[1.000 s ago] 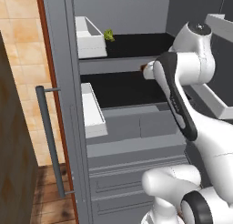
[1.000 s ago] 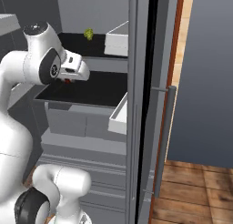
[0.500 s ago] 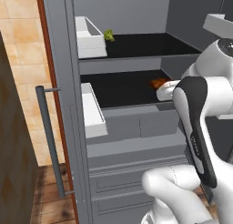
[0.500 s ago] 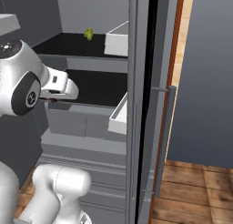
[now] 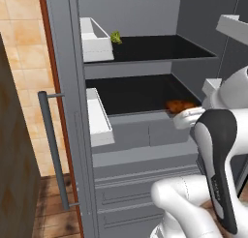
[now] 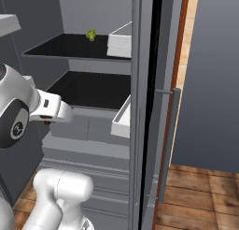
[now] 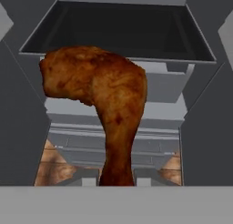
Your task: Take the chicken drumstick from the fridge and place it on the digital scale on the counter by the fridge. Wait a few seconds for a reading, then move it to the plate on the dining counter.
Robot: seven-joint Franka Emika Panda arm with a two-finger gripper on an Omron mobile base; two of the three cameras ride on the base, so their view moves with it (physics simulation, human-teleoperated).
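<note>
The chicken drumstick, glossy orange-brown, hangs right in front of the hand camera. Its thin end sits between the two light grey fingertips of my gripper, which is shut on it. In the left base view the chicken drumstick shows at the front right corner of the lower black shelf, just above the white hand. The hand is in front of that shelf in the right base view. The fridge stands open, with its grey frame to the right of the arm.
A small green leafy vegetable lies at the back of the upper shelf. White door bins hang on the fridge door, one near the hand. The long bar handle stands off the door. Grey drawers sit below the shelves.
The arm has drawn back and down from inside the lower shelf to its front edge, carrying the drumstick with it. The fridge and the views have not shifted.
</note>
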